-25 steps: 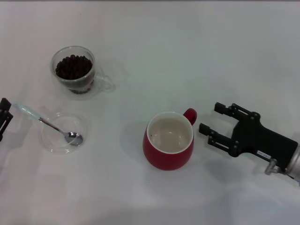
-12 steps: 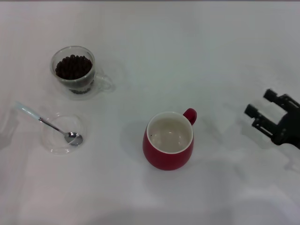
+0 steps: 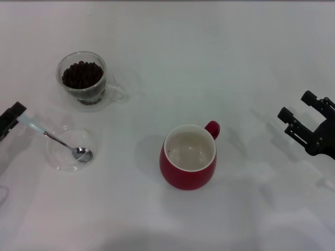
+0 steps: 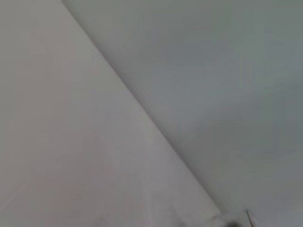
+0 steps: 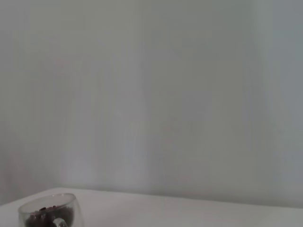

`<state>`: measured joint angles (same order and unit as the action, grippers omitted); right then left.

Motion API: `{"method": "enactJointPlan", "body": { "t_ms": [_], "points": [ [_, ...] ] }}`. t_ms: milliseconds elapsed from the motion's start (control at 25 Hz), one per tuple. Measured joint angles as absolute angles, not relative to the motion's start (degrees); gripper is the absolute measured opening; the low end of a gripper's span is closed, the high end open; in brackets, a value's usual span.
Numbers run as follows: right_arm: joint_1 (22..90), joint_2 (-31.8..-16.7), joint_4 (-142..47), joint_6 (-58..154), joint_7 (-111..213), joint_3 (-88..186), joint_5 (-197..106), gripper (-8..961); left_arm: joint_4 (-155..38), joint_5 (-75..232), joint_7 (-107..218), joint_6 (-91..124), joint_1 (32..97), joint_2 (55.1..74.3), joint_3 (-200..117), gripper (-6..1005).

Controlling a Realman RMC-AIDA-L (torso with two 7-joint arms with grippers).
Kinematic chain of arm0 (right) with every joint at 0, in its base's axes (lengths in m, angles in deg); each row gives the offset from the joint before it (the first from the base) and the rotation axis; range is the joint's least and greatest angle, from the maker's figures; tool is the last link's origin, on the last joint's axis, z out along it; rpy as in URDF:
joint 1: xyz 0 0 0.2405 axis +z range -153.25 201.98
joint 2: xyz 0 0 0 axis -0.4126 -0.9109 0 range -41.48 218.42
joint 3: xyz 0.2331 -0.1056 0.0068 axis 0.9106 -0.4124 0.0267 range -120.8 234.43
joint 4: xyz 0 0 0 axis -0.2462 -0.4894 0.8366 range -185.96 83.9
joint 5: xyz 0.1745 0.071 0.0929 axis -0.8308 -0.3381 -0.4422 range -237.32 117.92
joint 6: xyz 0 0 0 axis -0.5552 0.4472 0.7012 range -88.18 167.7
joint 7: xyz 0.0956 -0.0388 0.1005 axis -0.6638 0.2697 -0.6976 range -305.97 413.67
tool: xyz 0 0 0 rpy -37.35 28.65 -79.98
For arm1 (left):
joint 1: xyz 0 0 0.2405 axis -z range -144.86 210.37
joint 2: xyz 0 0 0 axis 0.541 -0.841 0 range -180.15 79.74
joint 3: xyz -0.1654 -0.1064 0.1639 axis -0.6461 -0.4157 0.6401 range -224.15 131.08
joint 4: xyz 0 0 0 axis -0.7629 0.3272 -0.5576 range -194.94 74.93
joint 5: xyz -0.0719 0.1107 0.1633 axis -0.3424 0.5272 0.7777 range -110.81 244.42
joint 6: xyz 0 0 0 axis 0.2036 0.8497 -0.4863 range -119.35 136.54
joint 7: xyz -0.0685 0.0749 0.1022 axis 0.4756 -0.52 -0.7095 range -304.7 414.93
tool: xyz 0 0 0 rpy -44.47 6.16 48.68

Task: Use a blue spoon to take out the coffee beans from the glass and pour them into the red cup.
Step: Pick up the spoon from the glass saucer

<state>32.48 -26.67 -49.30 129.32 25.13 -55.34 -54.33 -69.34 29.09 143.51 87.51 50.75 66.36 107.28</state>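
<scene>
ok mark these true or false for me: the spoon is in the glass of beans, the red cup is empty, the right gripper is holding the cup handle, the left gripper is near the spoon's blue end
1. The blue spoon is in the glass with the coffee beans. False: its bowl lies in a clear saucer.
2. The red cup holds no beans. True.
3. The right gripper holds the cup's handle. False: it is far to the right, jaws open and empty.
4. The left gripper is at the spoon's blue end. True.
</scene>
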Motion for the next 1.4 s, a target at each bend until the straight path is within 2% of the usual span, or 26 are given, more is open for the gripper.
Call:
{"method": "enactJointPlan", "body": {
  "t_ms": [200, 280, 720, 1160, 1400],
  "points": [
    [32.45, -26.67, -48.97, 129.33, 25.11, -55.33, -54.34, 740, -70.11, 32.55, 145.21, 85.49, 52.82, 66.17, 107.28, 676],
    [32.45, -26.67, -48.94, 129.33, 25.11, -55.33, -54.35, 740, -70.24, 33.15, 144.89, 85.16, 53.33, 66.21, 107.27, 680],
    [32.45, -26.67, -48.89, 129.09, 25.03, -55.33, -54.42, 739, -70.22, 32.73, 141.12, 85.43, 53.37, 67.22, 107.13, 509],
    [32.45, -26.72, -48.92, 129.00, 25.02, -55.34, -54.44, 739, -70.13, 30.88, 139.68, 89.63, 53.11, 67.22, 106.72, 153],
    [32.45, -26.75, -48.93, 128.93, 25.02, -55.33, -54.43, 739, -70.43, 26.41, 138.71, 95.03, 53.18, 66.71, 106.84, 134]
  ]
}}
